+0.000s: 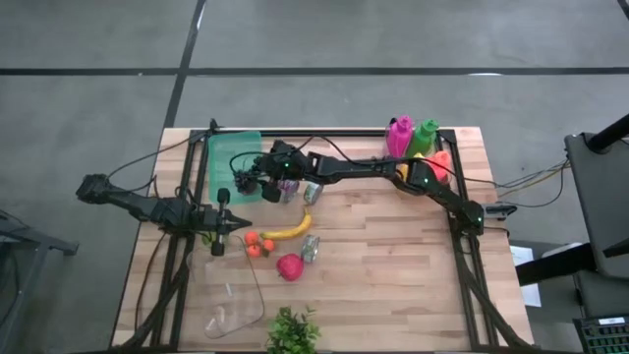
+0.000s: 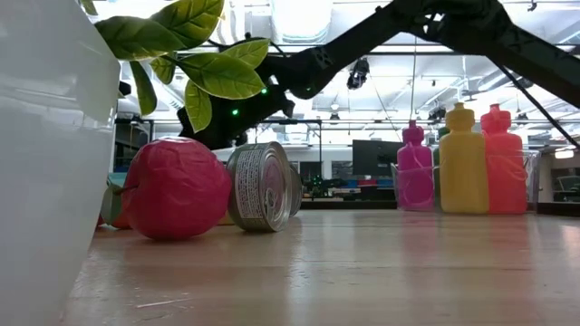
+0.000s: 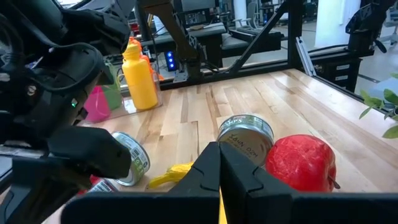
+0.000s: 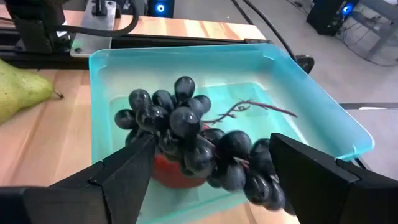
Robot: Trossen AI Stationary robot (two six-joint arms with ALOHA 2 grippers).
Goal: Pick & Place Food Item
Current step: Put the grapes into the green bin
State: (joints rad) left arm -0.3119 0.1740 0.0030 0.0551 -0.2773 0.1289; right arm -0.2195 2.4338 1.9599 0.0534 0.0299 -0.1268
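Two tools are seen over the wooden bench. The right tool is stretched across to the turquoise tray at the far left part of the bench, and a bunch of dark grapes is seen between its spread fingers; whether the grapes are gripped or merely straddled cannot be told. The bunch hangs over the tray's floor, with something red seen just beneath it. A pear lies on the bench just beside the tray's outer wall.

The left tool is clenched on nothing, its fingers pressed together, and it waits near the bench's left edge, apart from the tray. In front of it lie a banana, a red fruit and a tin can; a second tin is seen closer to it. Coloured bottles stand at the far right corner, well apart from the tray. Bare wood is left on the near right part of the bench. A leafy plant stands at the near edge.
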